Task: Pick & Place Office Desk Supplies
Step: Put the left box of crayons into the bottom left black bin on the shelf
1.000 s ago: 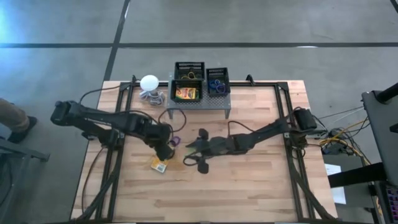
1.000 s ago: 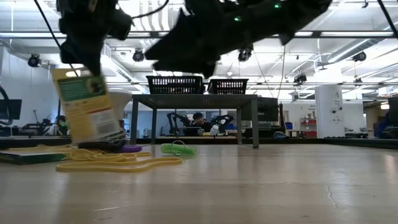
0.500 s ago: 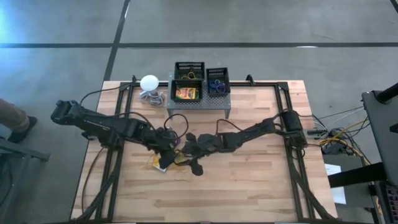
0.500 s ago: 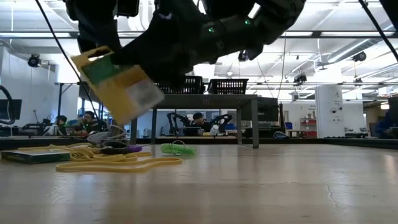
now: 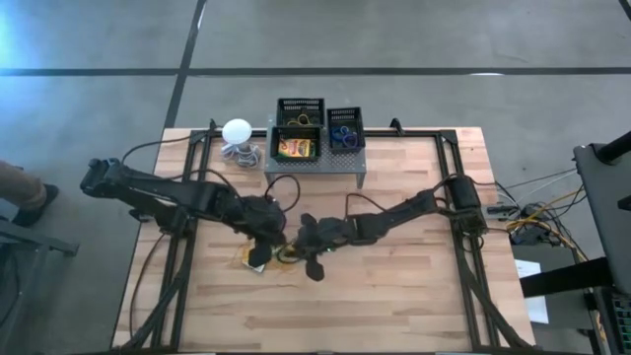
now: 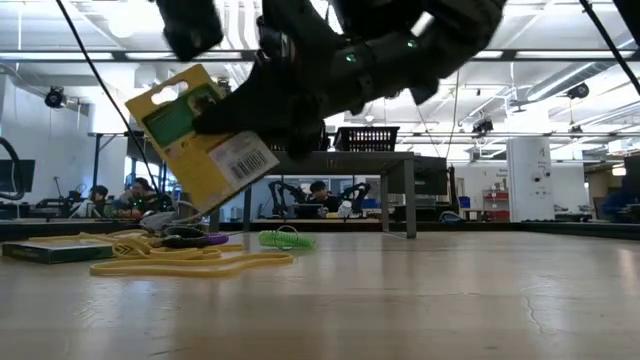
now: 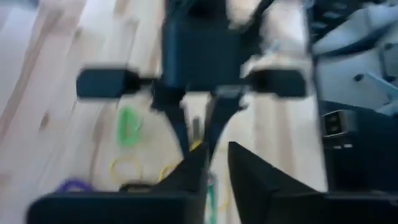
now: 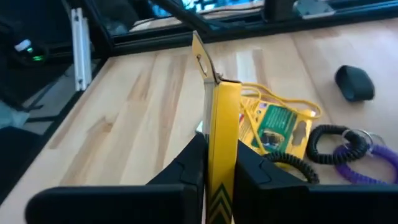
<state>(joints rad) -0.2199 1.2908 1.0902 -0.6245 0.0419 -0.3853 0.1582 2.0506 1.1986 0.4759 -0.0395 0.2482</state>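
A yellow-and-green flat box (image 6: 200, 135) hangs tilted above the table's middle, with my right gripper (image 8: 219, 144) shut on it. My left gripper (image 6: 192, 35) stands just above the box's hang-tab end, apart from it. Its fingers (image 7: 214, 160) are open by a narrow gap. A second flat box (image 8: 273, 134) lies flat on the table below, beside tan rubber bands (image 6: 180, 262), a purple ring (image 6: 205, 240) and a green ring (image 6: 285, 239). Three black mesh trays (image 5: 300, 113) sit on and behind the grey stand (image 5: 315, 166) at the far edge. My right gripper pinches the box's two flat faces (image 8: 222, 132) between its two fingers (image 8: 186, 165), which meet it at the edge away from the hang tab. They come from the table's right, slanting slightly down. The box is lifted clear and tilted, hang tab uppermost.
A white ball with a coiled cord (image 5: 237, 130) sits at the far left beside the stand. One tray holds another yellow box (image 5: 295, 148), another holds blue rings (image 5: 344, 136), the third holds yellowish bands. A black coiled ring (image 8: 329, 146) lies near the purple one. Bare wood lies toward the near edge.
My right gripper has moved toward the table's left, up to the left gripper, and taken hold of the box. My left gripper, which held the box by its top, has let go, risen and rolled. The box has tipped from hanging nearly upright to a clear tilt.
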